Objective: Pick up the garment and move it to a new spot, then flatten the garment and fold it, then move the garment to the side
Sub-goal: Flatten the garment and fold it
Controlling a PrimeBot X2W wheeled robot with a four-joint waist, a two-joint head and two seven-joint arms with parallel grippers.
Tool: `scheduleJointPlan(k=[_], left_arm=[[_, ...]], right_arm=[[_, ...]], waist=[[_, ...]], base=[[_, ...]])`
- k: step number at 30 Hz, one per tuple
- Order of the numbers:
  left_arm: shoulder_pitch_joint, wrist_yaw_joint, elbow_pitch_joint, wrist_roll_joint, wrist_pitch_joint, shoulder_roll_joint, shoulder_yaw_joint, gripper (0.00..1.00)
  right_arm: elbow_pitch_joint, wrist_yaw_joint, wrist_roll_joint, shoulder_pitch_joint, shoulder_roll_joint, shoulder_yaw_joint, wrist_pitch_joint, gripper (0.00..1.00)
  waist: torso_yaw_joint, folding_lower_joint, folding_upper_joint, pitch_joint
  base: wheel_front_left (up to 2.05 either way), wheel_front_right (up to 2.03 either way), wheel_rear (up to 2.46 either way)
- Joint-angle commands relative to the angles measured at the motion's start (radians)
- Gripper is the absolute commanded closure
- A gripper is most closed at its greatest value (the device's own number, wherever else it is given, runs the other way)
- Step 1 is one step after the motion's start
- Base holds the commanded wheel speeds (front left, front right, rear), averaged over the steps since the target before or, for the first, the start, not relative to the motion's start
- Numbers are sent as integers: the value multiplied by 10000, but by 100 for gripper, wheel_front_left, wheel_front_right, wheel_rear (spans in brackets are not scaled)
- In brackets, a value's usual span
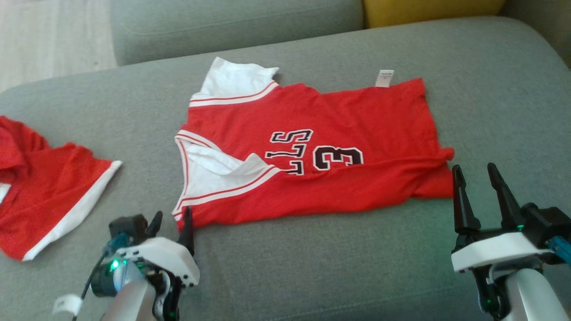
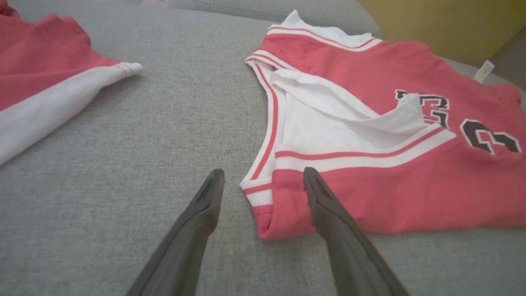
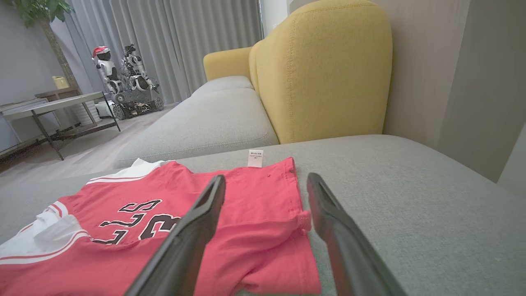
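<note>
The garment (image 1: 321, 151) is a red jersey with white trim and black lettering, spread on the grey sofa cushion (image 1: 312, 267), its white neck end to the left and a small white label at its far hem. My left gripper (image 1: 171, 223) stands open at the near-left shoulder corner of the garment (image 2: 390, 135), its right finger over the red edge, its left finger over bare cushion. My right gripper (image 1: 477, 178) is open just off the near-right hem corner of the garment (image 3: 254, 213), with nothing between its fingers.
A second red and white garment (image 1: 44, 187) lies at the left on the same cushion (image 2: 164, 135). A yellow backrest (image 3: 324, 70) rises behind the cushion (image 3: 411, 197), with another grey seat (image 1: 236, 26) beyond. A table and parked robots (image 3: 123, 78) stand far off.
</note>
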Motion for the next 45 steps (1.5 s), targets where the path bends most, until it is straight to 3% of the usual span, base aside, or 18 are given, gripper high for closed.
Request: scheduleJointPlan(k=[1,10,11,12,13,26,36,45], left_arm=[[-548,113,-13,187,50,237,253,0],[-1164,264,1370,211,843,390,109,0],[-1208,219,1454,215,911,401,68,25],[-1248,164,1508,212,933,405,33,80],[-1279,83,1544,205,948,402,-8,100],[-1507,11,463,49,-274,391,246,100],[-1258,-186,-484,166,-403,235,25,100],[-1142,-303,-743,222,-408,170,-269,100]], right_arm=[[-401,-9,-64,-197,22,132,18,0],[-460,-9,-72,-193,120,27,36,0],[-444,-9,-79,-193,132,-4,40,0],[-418,-9,-83,-194,147,-45,49,0],[-379,-9,-88,-197,163,-94,76,0],[1006,-9,340,-769,671,-1096,1507,0],[2923,-9,359,-1827,737,-2105,2264,0],[4553,-9,31,-2777,739,-2336,2487,0]], waist=[[-135,0,-1,99],[-448,0,-1,248],[-458,0,-1,255],[-463,0,-1,263],[-460,0,-1,266],[157,0,-1,405],[747,0,-1,630],[1037,0,-1,838]], base=[[0,0,0],[0,0,0],[0,0,0],[0,0,0],[0,0,0],[0,0,0],[0,0,0],[0,0,0]])
